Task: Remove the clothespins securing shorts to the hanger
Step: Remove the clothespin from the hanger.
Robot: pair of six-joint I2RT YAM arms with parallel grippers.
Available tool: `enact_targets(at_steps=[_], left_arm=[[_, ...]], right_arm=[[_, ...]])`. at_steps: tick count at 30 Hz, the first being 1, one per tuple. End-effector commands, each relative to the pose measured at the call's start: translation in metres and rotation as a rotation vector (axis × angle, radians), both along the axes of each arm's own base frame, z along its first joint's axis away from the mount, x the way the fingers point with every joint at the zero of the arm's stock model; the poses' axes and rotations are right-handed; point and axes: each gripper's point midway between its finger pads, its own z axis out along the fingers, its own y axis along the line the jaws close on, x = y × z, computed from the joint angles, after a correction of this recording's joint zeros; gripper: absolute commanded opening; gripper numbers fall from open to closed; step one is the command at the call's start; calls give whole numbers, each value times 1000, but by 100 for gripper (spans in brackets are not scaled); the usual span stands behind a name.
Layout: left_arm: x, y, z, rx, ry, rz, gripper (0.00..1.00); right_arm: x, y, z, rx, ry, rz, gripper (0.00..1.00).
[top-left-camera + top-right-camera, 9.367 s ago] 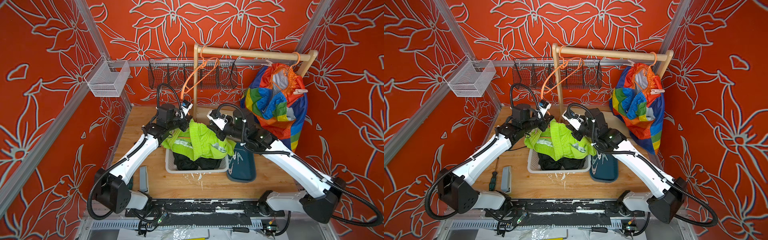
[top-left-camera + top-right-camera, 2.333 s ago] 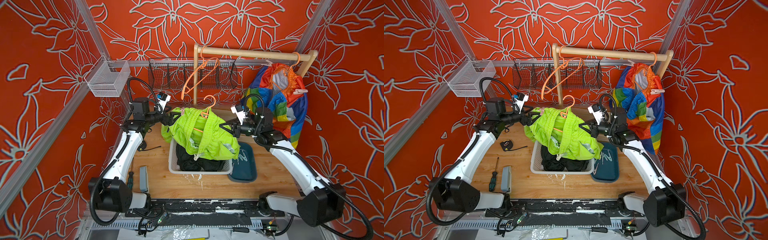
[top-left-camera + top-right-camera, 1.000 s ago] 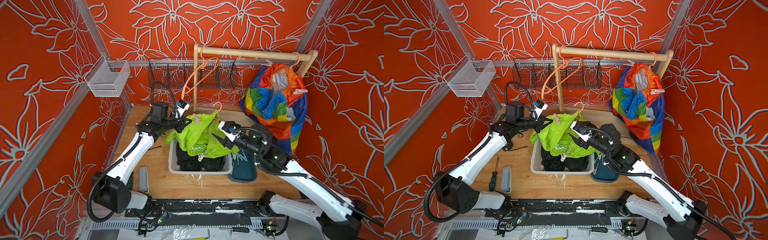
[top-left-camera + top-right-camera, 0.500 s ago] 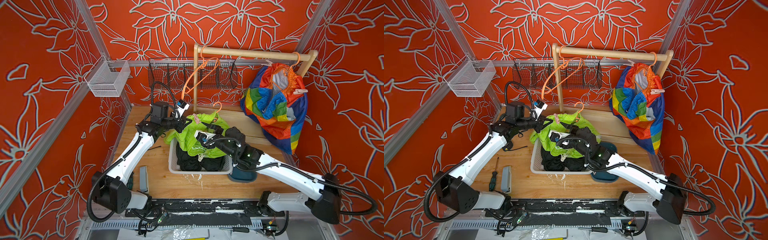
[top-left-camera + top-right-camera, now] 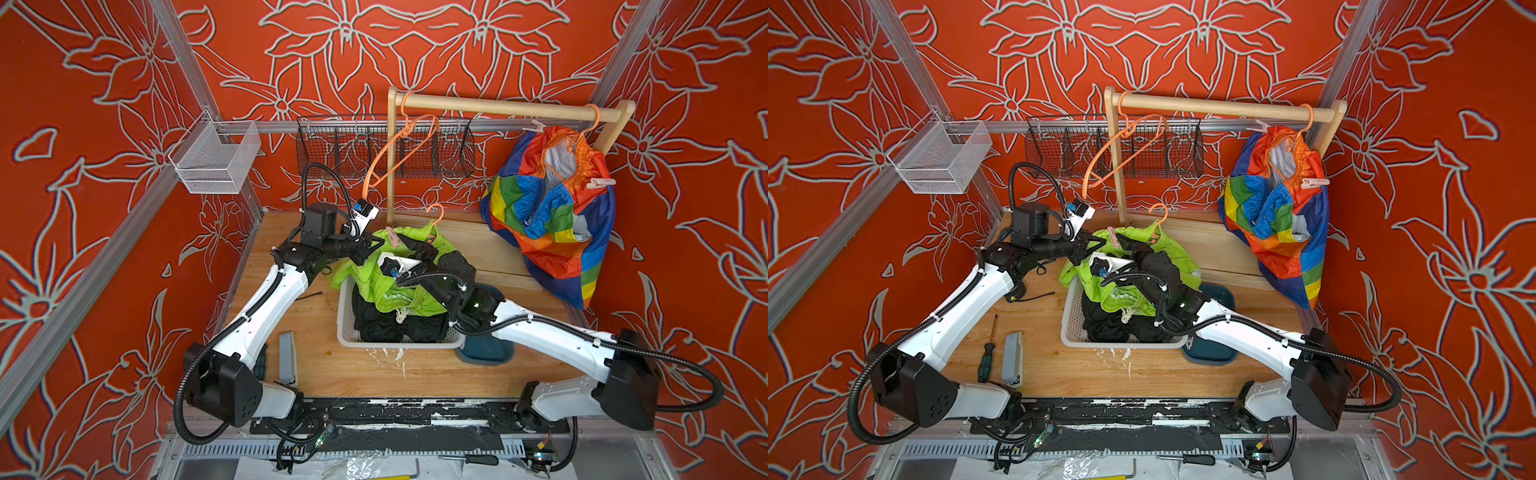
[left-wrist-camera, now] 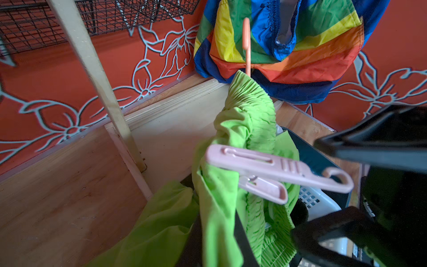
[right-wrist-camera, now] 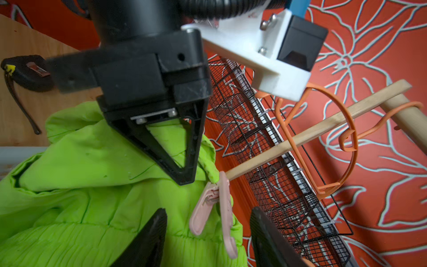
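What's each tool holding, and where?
Left tool pinches the lime green fabric shorts at a fold beside the pale pink plastic clothespin. Right tool straddles that clothespin, open, holding nothing.

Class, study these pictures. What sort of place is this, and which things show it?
Probably a robot test booth staged as a laundry corner: a wooden clothes rail with rainbow shorts, a white basket of clothes, and robot arms at a wooden table.
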Motion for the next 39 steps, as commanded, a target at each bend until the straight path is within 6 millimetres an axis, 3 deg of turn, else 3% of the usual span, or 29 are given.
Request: enact_targets(at_steps=[1,8,31,39], left_arm=[[-1,-5,24,-26,-74,-21,0],[-2,-5,24,-29,-70,-24,0],[-3,-5,24,-30,-72,-27,0],[-2,-6,23,-29,-68,-27,0]], right_arm=[[2,0,25,32,-66,-22,58],[12,-4,28,6,-122,-67,53],[35,-12,9,-78,-103,-101,46],[34,-11,12,-60,-100,-95,36]])
